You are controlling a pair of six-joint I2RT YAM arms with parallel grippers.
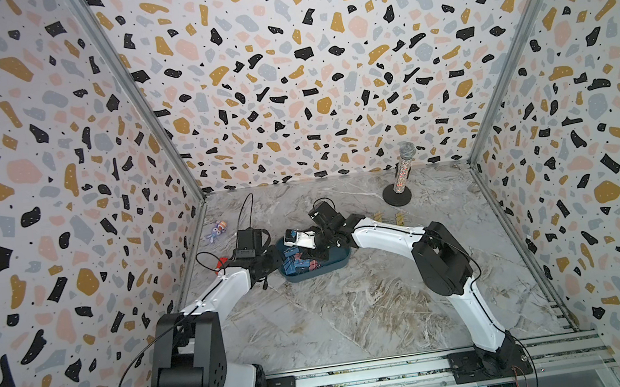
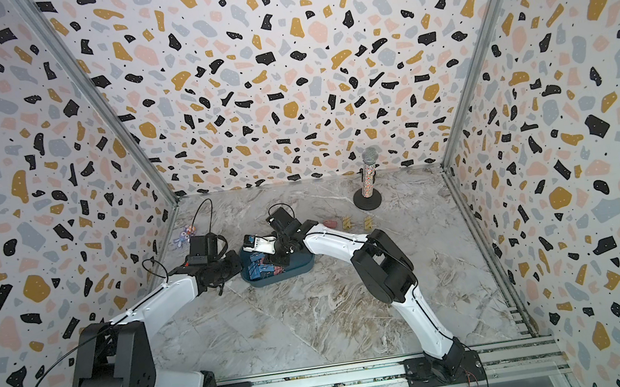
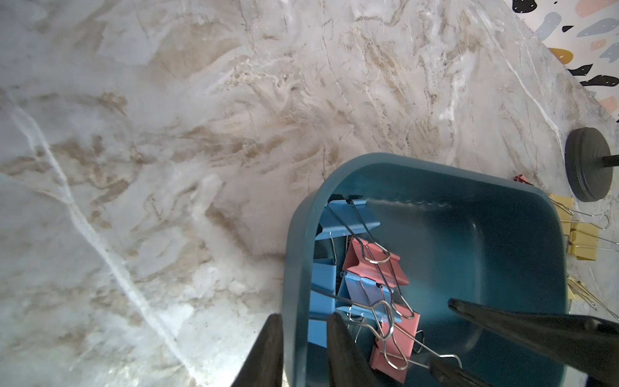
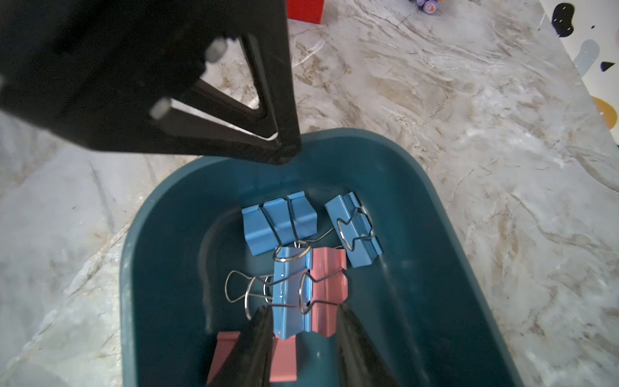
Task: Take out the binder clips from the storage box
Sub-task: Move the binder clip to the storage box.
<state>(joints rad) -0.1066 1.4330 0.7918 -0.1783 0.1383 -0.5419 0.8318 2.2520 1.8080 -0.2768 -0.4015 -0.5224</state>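
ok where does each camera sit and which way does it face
Both top views: high behind the robot, facing down and forward; left arm and right arm show.
Left wrist: on the left arm, facing into the storage box; left gripper straddles its wall.
Right wrist: on the right arm, facing the binder clips; right gripper shows.
Shared: both wrist views show both grippers and the clips.

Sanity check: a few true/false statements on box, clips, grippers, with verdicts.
1. Left gripper straddles the storage box rim. True.
2. The box is empty. False: blue and pink binder clips lie inside.
3. Yellow clips lie on the table outside the box. True.
4. The microphone lies flat. False: it stands upright on its base.
5. Right gripper is away from the box. False: it reaches into it, over the clips.
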